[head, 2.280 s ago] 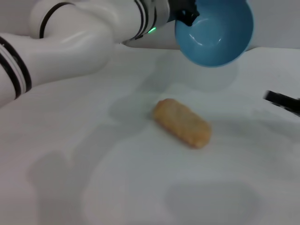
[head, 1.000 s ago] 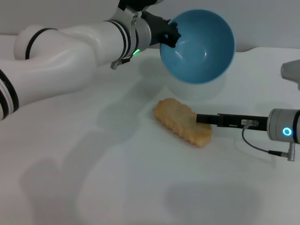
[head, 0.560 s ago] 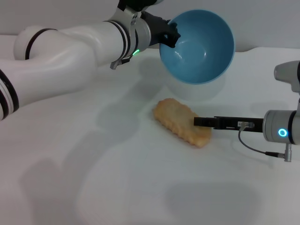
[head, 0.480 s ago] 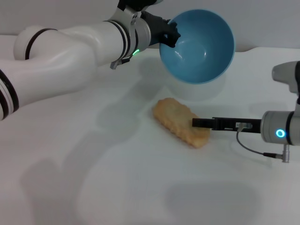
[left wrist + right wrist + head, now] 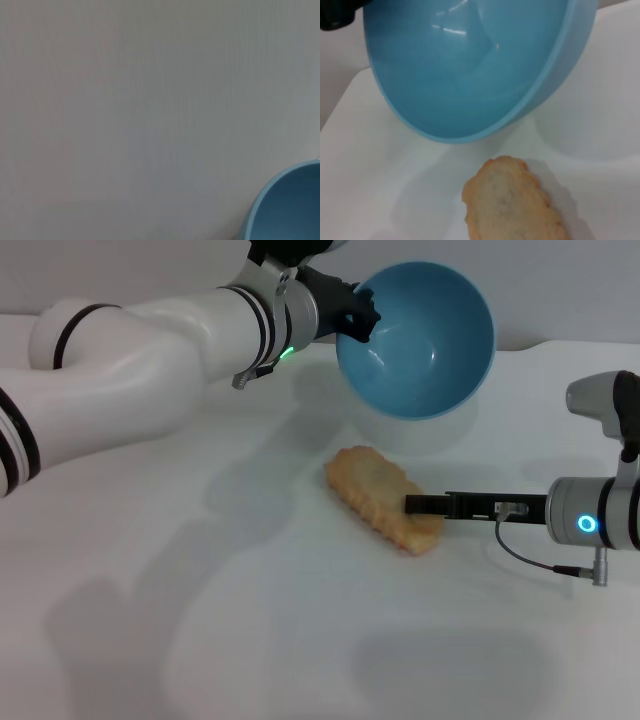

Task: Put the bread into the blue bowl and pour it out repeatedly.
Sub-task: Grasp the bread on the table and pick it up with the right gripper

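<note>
1. White arm sweeping in from the left side of the head view: that's the left arm, reaching across the table (image 5: 150, 570) toward the back, a small green light glowing near its wrist.
2. At its tip, the left gripper (image 5: 352, 308) is clamped on the near-left rim of the blue bowl (image 5: 415, 338), black fingers pinched over the edge.
3. And the bowl is up in the air, tipped so its open mouth faces up toward the camera, nothing inside it. Its soft shadow sits on the table right below.
4. Over in the left wrist view, only a curved slice of the bowl (image 5: 287, 207) shows in one corner, against a plain pale surface.
5. Centre of the table now: the bread (image 5: 382, 498) lies flat, tan side up, ridged along its near edge, running diagonally from back-left to front-right, just in front of the hanging bowl and apart from it.
6. The right wrist view confirms it, the bowl (image 5: 470, 65) looming over the bread (image 5: 512, 202) with clear table between them.
7. From the right comes the right gripper (image 5: 425, 505), a slim black finger laid level across the bread's right end, touching it. Whether those fingers are apart or together, I cannot tell.
8. Behind it, the grey wrist carries a blue ring light and a thin looping cable.
</note>
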### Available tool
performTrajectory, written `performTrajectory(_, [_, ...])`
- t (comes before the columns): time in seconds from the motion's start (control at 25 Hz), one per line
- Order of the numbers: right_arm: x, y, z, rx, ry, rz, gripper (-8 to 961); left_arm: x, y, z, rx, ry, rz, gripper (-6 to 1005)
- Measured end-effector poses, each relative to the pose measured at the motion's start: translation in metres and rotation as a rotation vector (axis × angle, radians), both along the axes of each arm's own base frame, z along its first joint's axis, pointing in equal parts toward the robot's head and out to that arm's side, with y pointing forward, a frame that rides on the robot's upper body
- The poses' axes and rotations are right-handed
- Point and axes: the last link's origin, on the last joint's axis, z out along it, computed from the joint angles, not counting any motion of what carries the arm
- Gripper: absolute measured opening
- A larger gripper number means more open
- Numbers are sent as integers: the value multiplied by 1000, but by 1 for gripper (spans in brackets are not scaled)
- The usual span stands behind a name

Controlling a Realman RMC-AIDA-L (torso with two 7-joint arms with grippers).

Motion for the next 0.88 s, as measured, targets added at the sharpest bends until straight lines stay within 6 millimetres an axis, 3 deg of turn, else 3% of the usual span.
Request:
performTrajectory(0.28, [-4, 2, 1, -8, 0, 34, 460, -1, 0, 0, 1, 0, 2, 0])
performTrajectory(0.4, [-5, 1, 1, -22, -7, 46, 306, -1, 0, 0, 1, 0, 2, 0])
performTrajectory(0.56, [-7, -2, 2, -39, 10, 62, 260, -1, 0, 0, 1, -1, 3, -1])
performTrajectory(0.88, [-7, -10, 27, -73, 90, 128, 204, -2, 0, 0, -2, -1, 8, -1])
